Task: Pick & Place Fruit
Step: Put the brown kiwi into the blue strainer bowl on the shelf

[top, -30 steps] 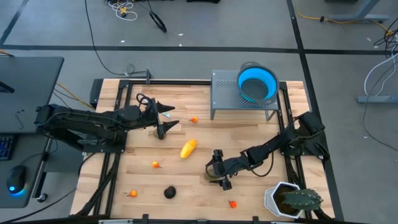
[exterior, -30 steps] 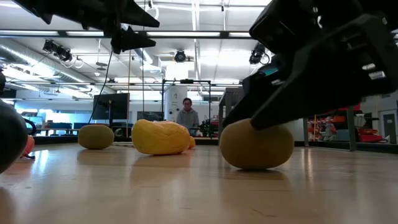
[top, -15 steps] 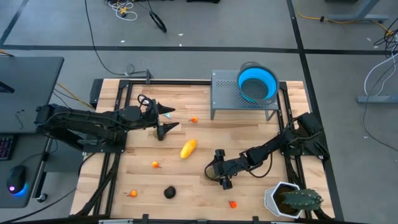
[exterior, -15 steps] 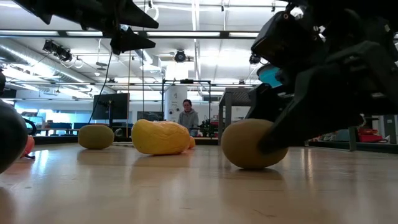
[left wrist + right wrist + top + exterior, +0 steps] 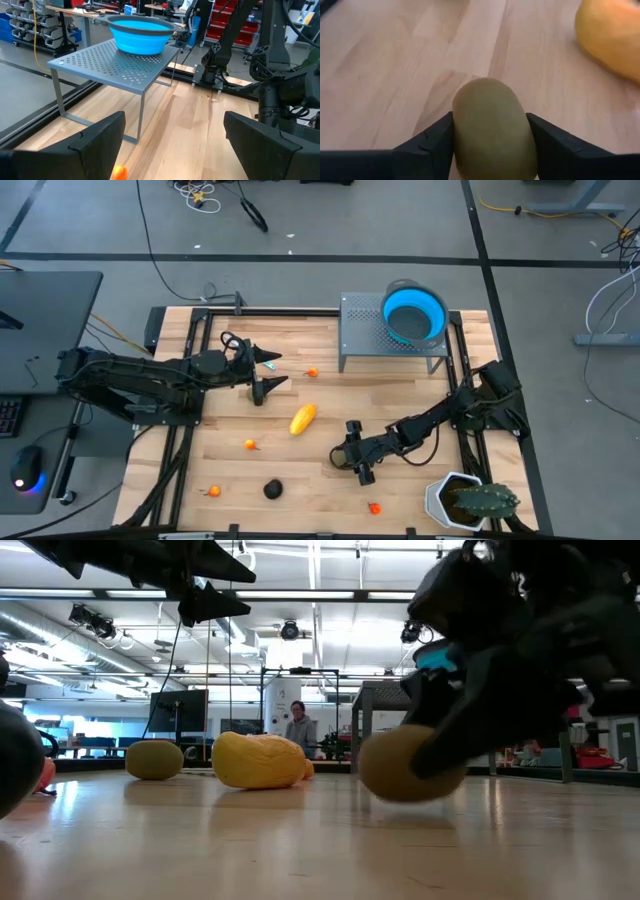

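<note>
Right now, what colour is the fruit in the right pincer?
Olive-brown: the oval fruit between the right pincer fingers, clearest in the right wrist view.

Floor: grey, with black cables (image 5: 250,210) lying loose on it.
Counter: pale wood planks (image 5: 320,420) in a black frame.
Ceiling: white strip lights (image 5: 320,595) and exposed ducts.
Far room: a person (image 5: 300,727) stands among monitors (image 5: 178,710); red shelving (image 5: 227,20) and blue bins (image 5: 30,30).

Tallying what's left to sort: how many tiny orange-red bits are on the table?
4 orange-red bits: one beside the grey rack, one left of the yellow fruit, one left of the black fruit, one near the potted cactus. The arms may hide others.
</note>
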Robot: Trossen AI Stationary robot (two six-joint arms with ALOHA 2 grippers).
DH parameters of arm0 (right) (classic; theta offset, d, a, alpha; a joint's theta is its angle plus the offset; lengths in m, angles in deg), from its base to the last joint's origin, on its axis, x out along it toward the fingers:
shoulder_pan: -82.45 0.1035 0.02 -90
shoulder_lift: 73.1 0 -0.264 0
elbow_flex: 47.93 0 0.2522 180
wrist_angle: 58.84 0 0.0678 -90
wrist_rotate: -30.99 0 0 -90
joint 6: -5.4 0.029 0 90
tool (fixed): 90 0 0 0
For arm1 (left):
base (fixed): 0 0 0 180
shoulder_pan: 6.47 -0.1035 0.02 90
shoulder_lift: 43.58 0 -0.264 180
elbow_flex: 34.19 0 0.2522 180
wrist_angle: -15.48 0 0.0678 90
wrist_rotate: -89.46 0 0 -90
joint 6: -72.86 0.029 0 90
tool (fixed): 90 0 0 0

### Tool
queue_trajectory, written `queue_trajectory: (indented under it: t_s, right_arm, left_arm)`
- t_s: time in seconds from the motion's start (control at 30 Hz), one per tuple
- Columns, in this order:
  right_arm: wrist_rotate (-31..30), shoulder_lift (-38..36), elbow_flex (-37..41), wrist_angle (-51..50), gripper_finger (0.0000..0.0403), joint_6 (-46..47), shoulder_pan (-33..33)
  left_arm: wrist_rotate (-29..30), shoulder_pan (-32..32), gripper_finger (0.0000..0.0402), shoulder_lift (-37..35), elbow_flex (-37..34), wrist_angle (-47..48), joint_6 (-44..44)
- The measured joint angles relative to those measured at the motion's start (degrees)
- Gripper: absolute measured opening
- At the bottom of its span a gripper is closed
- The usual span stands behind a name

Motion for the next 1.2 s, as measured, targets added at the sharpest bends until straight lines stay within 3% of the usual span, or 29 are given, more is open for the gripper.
queue_trajectory:
  t_s: [0.1, 0.43, 0.67, 0.9, 1.2]
  right_arm:
    - [-4.3, -4.4, 0.0, -1.1, 0.022, -0.3, 0.0]
    - [-33.9, -30.6, 0.0, -20.0, 0.0234, -0.3, -0.5]
    - [-51.1, -47.2, 0.0, -26.2, 0.0235, -2.4, -7.2]
    - [-53.6, -55.5, 0.0, -27.1, 0.0236, -10.0, -18.6]
    - [-47.4, -55.4, 0.0, -36.5, 0.0237, -6.8, -30.2]
  left_arm:
    - [-0.1, 0.0, 0.0348, 0.0, 0.0, 0.2, -0.5]
    - [-0.1, 0.0, 0.0348, 0.0, 0.0, 0.3, -0.6]
    - [-0.2, 0.0, 0.0348, 0.0, 0.0, 0.2, -1.0]
    - [-0.7, 0.0, 0.0348, 0.0, 0.0, 0.2, -1.0]
    - [-0.7, 0.0, 0.0348, 0.0, 0.0, 0.1, -0.9]
